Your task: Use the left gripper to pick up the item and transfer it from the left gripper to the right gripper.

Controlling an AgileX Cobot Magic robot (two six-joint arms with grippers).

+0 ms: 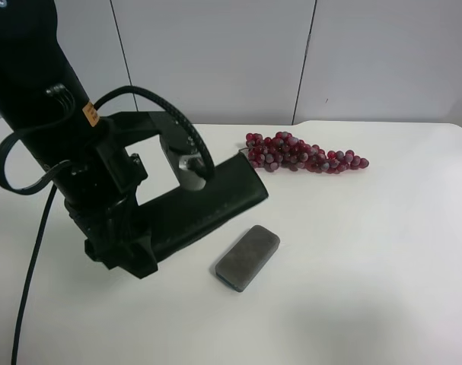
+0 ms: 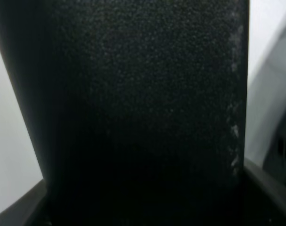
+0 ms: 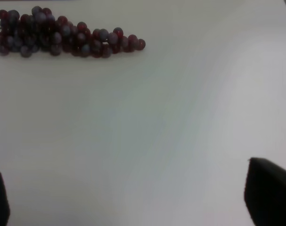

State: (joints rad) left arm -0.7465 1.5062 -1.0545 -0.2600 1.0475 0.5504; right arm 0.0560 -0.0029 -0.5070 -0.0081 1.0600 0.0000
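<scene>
The item (image 1: 208, 204), a dark green flat soft case, is held slanted above the white table (image 1: 368, 289) and fills the left wrist view (image 2: 143, 103). My left gripper (image 1: 125, 255), on the thick black arm with a cable, sits at the case's near-left end. In the left wrist view the left gripper (image 2: 143, 193) has its fingers (image 2: 20, 209) pressed against both long sides of the case. My right gripper (image 3: 133, 190) is open and empty above bare table. The right gripper does not show in the exterior high view.
A grey rounded block (image 1: 248, 257) lies just beside the case's near edge. A bunch of red-purple grapes (image 1: 303, 153) lies past the case's far end and also shows in the right wrist view (image 3: 62, 40). A pale wall stands behind the table.
</scene>
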